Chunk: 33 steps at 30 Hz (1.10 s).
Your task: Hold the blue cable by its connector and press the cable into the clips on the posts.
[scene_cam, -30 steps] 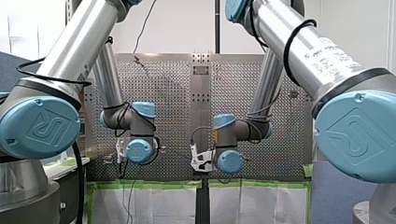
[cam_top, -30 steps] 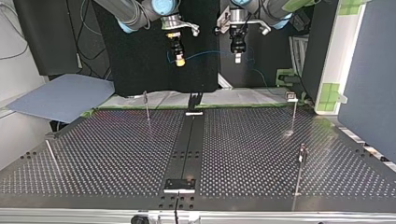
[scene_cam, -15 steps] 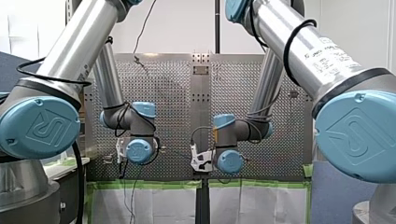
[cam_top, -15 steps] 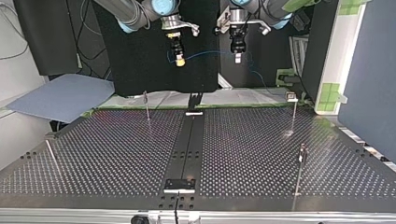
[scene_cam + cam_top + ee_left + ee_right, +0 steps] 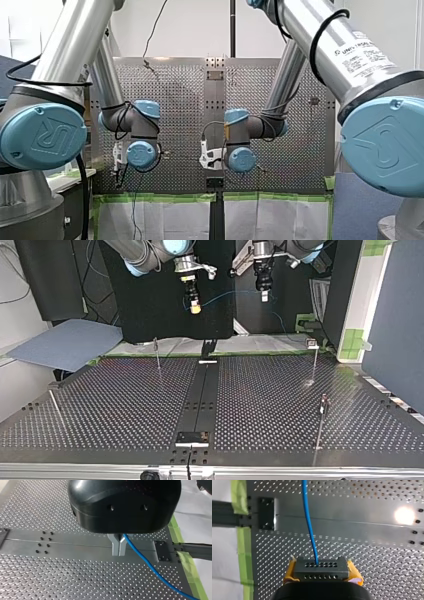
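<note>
The blue cable (image 5: 227, 293) hangs in a shallow arc between both grippers, high above the table's far edge in the top view. My right gripper (image 5: 321, 573) is shut with its yellow pads (image 5: 354, 574) on the black connector (image 5: 321, 567), and the cable (image 5: 308, 520) leaves the connector straight ahead. My left gripper (image 5: 119, 552) has its metal fingers shut on the cable (image 5: 150, 567), which trails off beside it. In the top view my right gripper (image 5: 195, 308) is at the left and my left gripper (image 5: 264, 297) at the right.
Thin posts stand on the perforated table (image 5: 125, 405): one at the far left (image 5: 157, 353), one at the far right (image 5: 315, 359), one at the near right (image 5: 322, 416). A rod (image 5: 56, 407) leans at the near left. A dark centre strip (image 5: 200, 395) splits the table.
Both grippers have risen and shifted toward the top view's right, my left one further. The cable between them is drawn out longer. Both grips are unchanged.
</note>
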### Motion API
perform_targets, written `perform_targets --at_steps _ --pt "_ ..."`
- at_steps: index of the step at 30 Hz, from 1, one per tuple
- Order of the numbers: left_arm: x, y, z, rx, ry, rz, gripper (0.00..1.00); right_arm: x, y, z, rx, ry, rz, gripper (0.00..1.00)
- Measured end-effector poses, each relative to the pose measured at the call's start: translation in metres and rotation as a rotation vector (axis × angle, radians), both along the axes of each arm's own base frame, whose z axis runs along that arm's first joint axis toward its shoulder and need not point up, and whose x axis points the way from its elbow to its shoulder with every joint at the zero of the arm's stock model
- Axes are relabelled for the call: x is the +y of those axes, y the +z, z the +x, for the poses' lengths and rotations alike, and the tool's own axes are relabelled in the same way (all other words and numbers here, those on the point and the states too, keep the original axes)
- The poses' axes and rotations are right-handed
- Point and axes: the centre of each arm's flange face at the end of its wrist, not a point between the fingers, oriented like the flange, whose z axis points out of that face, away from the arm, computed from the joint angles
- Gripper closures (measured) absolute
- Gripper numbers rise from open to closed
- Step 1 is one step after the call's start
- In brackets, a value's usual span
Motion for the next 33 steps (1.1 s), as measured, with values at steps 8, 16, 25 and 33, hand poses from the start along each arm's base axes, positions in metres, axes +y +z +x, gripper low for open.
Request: perform_targets --at_steps 8,16,25,33 --pt "-0.001 0.028 0.014 -0.032 0.020 -0.058 1.00 -0.018 0.053 0.016 -0.077 0.037 -0.011 1.00" --pt "-0.013 0.073 0.043 -0.100 0.017 -0.097 1.00 -0.033 0.120 0.038 -0.138 0.094 -0.062 1.00" --pt "-0.020 0.132 0.069 -0.181 0.023 -0.156 1.00 -0.049 0.201 0.048 -0.207 0.099 -0.122 1.00" --pt "-0.013 0.174 0.079 -0.225 0.051 -0.174 1.00 -0.054 0.281 0.049 -0.269 0.114 -0.182 1.00"
